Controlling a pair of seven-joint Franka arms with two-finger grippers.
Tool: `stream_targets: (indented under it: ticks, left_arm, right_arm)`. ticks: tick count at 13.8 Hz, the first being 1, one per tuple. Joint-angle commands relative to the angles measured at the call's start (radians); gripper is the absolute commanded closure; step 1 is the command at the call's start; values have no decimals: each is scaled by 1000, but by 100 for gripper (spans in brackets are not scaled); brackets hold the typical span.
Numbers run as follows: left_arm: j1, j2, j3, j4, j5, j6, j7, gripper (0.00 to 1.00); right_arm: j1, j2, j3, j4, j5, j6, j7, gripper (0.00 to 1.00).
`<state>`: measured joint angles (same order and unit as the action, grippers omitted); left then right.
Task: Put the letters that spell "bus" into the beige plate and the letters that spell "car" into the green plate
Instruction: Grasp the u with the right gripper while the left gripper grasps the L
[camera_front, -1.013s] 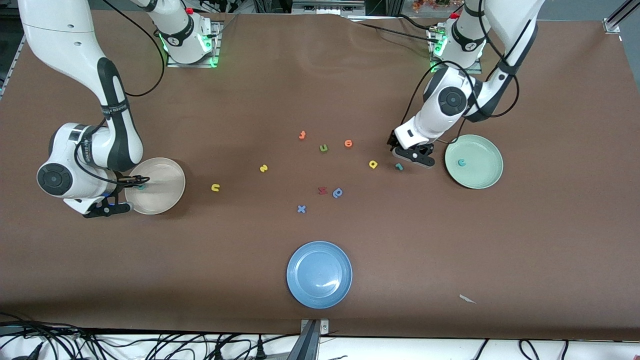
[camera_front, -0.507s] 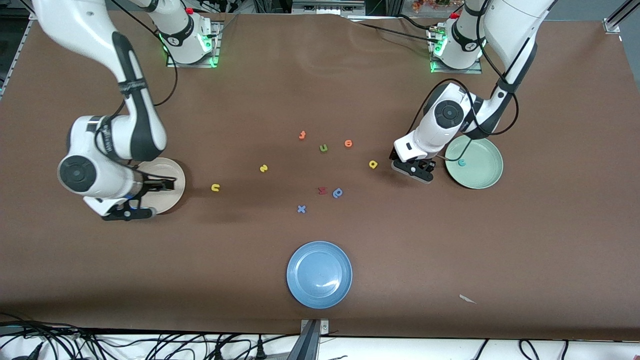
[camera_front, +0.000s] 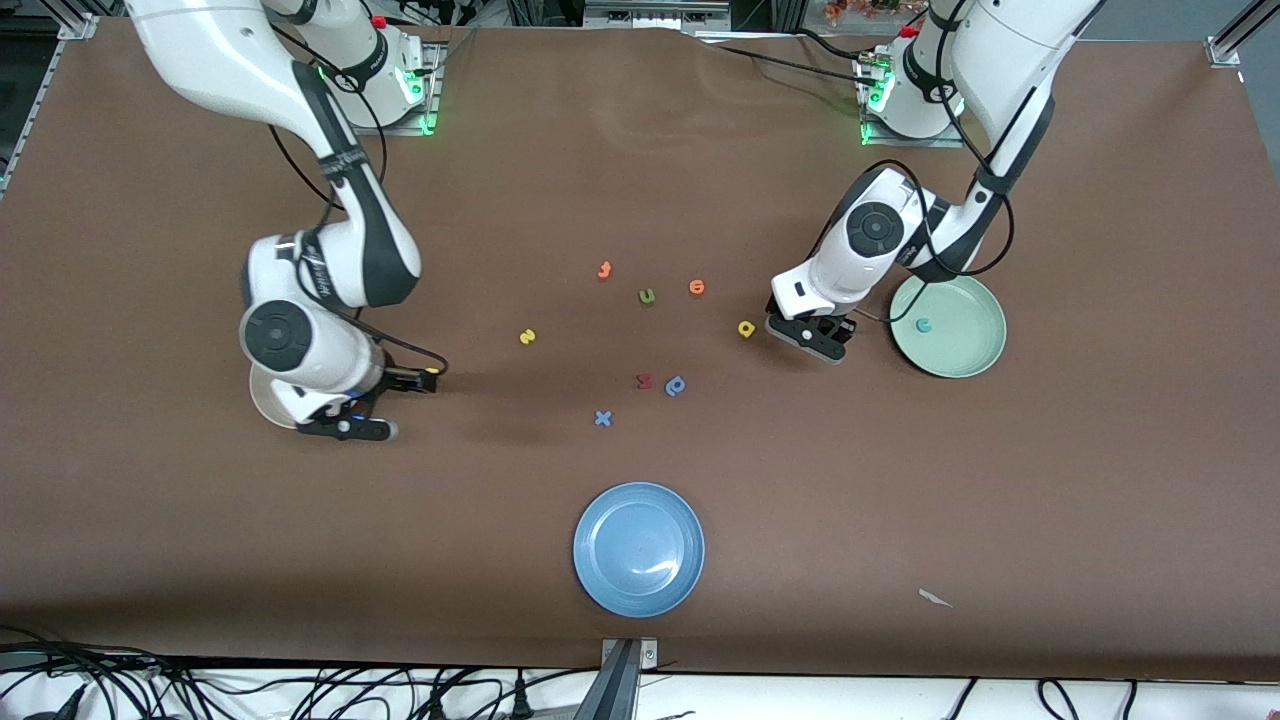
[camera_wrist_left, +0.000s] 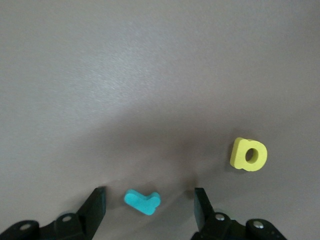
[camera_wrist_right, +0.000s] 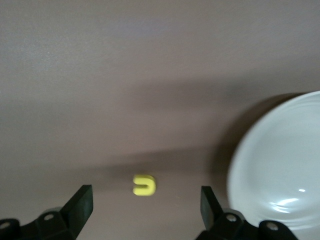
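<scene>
The left end effector (camera_wrist_left: 148, 207) hangs low over the brown surface (camera_front: 640, 180), just beside the green plate (camera_front: 965, 350) on the side toward the right arm's end. Its fingers (camera_wrist_left: 95, 207) are spread apart and grasp nothing; the teal "r" (camera_wrist_left: 143, 201) lies flat on the surface between them, touching neither. The yellow "a" (camera_wrist_left: 248, 154) lies near the "r", outside the fingers. In the front view the "a" (camera_front: 746, 328) sits just beside this end effector (camera_front: 815, 340), and the "r" is hidden under it. The teal "c" (camera_front: 923, 325) rests inside the green plate.

The right end effector (camera_wrist_right: 146, 207) is over the surface just beside the beige plate (camera_wrist_right: 280, 165), toward the middle of the surface. Its fingers (camera_wrist_right: 80, 205) are released and wide, holding nothing, with the yellow "u" (camera_wrist_right: 144, 185) lying on the surface between them, untouched. In the front view most of the beige plate (camera_front: 262, 398) is hidden under the right arm, and whether the teal "b" lies in it cannot be told.

The yellow "s" (camera_front: 527, 337) lies on the bare surface near the middle. Near it lie two orange letters (camera_front: 604, 270), an olive-green "u" (camera_front: 647, 296), a dark red letter (camera_front: 645, 381), the blue "p" (camera_front: 676, 386) and a blue "x" (camera_front: 602, 419). The blue plate (camera_front: 600, 575) sits nearer the front camera than all the letters.
</scene>
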<state>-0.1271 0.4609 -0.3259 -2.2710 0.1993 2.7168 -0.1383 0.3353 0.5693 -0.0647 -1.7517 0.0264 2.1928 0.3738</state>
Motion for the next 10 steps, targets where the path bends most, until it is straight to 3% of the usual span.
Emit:
stream_targets:
  ticks: [1,4,6,9,10]
  left_arm:
    - [-14,15,25,16,54,1,-24,19]
    - [-14,15,41,16,120,1,-26,23]
    - [-16,15,41,16,120,1,-24,36]
    - [-22,15,42,16,120,1,-26,39]
    - [-23,15,42,16,120,1,-26,39]
  right_arm:
    - [7,27,8,-17,9,31,59,5]
    - [-1,49,8,-35,12,47,62,6]
    - [1,61,9,-55,36,77,62,8]
    - [2,64,10,-68,53,88,62,9]
    - [2,67,10,-69,53,88,62,14]
